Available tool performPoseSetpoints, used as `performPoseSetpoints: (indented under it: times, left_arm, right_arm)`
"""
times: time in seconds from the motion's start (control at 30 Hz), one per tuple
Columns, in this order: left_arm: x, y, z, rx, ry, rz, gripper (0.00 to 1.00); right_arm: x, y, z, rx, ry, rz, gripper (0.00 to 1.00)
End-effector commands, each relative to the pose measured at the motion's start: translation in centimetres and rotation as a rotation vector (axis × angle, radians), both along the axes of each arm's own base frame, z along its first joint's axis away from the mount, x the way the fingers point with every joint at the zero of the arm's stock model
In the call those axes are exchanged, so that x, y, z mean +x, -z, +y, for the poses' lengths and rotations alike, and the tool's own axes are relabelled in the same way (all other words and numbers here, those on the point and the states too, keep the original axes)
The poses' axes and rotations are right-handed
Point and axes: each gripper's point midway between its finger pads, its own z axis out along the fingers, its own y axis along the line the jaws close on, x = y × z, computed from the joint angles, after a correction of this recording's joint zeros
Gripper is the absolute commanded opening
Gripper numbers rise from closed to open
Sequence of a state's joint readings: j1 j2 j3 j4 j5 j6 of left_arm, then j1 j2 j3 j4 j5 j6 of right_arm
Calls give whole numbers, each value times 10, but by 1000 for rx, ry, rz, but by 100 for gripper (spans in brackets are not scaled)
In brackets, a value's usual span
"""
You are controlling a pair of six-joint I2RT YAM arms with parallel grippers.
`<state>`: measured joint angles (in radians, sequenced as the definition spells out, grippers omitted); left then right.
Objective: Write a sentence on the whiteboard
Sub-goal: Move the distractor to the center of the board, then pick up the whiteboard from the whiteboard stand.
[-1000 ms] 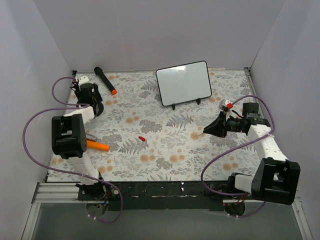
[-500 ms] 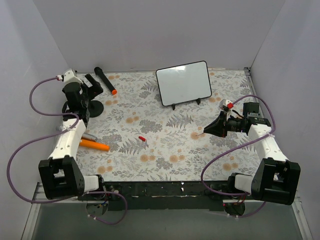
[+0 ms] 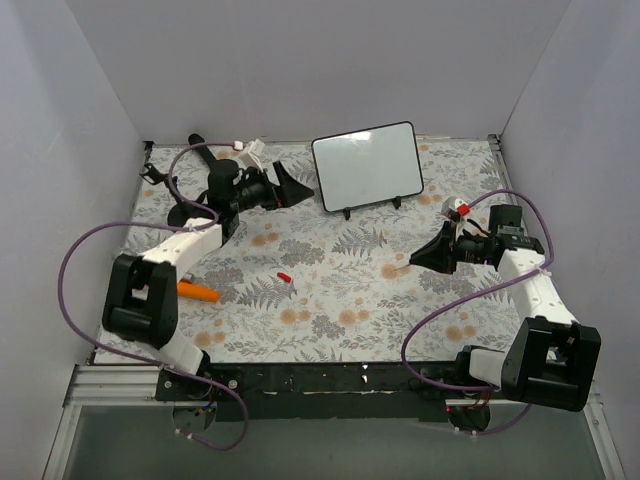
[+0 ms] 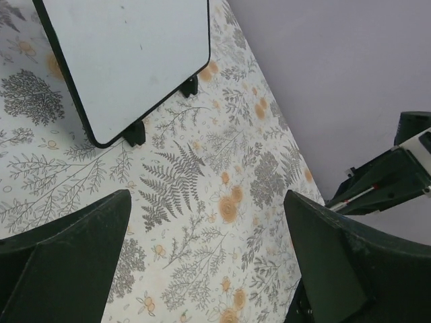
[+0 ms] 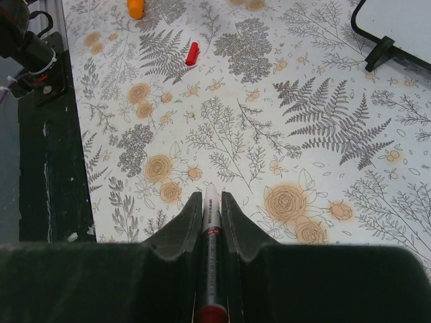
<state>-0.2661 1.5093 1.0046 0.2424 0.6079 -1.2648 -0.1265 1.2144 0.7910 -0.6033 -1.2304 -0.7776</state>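
Marker sits clamped in right hand (left hand gapes wide).

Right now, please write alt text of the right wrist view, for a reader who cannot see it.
The right gripper holds a thin marker between its closed fingers, tip pointing forward over a floral table cover. A small red object lies farther ahead on the left, and a corner of the whiteboard shows at the upper right.
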Motion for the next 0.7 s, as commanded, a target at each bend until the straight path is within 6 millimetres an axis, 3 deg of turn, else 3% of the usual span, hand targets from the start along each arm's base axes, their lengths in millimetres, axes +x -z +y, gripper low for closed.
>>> performPoseSetpoints:
  times: [0.0, 0.03, 0.07, 0.13, 0.17, 0.23, 0.27, 0.3, 0.37, 0.4, 0.47, 0.5, 0.53, 0.67]
  left_arm:
    - [34, 14, -19, -88, 109, -33, 98]
    - [47, 2, -25, -106, 131, -74, 98]
    - [59, 33, -30, -104, 141, -6, 97]
    - [78, 38, -36, -106, 157, -17, 96]
    - [86, 59, -38, -95, 154, 14, 96]
    - [98, 71, -39, -88, 147, 28, 96]
    - [107, 66, -42, -90, 150, 4, 96]
    - [113, 86, -43, -87, 149, 36, 95]
    - [125, 86, -47, -93, 155, 15, 94]
    - [129, 99, -47, -93, 153, 35, 93]
    - [138, 105, -50, -98, 151, 29, 92]
    - [145, 99, -53, -107, 156, 10, 89]
    - [148, 109, -55, -124, 157, 25, 87]
    - [160, 108, -62, -181, 183, 12, 80]
  right_arm:
    - [7, -11, -7, -6, 30, -56, 1]
    - [8, -11, -7, -4, 34, -51, 1]
    - [8, -10, -9, -5, 40, -47, 1]
    - [10, -8, -9, -5, 42, -37, 1]
    - [11, -7, -10, -7, 45, -35, 1]
    - [11, -5, -11, -8, 46, -30, 1]
    - [11, -4, -11, -9, 48, -28, 1]
    - [11, -4, -11, -8, 47, -29, 1]
    - [12, -1, -12, -8, 49, -17, 1]
    - [13, -1, -12, -8, 49, -15, 1]
    - [12, 0, -12, -6, 49, -9, 1]
    - [12, 0, -11, -3, 46, -10, 1]
    - [12, 0, -12, -5, 48, -10, 1]
    - [13, 2, -12, -8, 47, -7, 1]
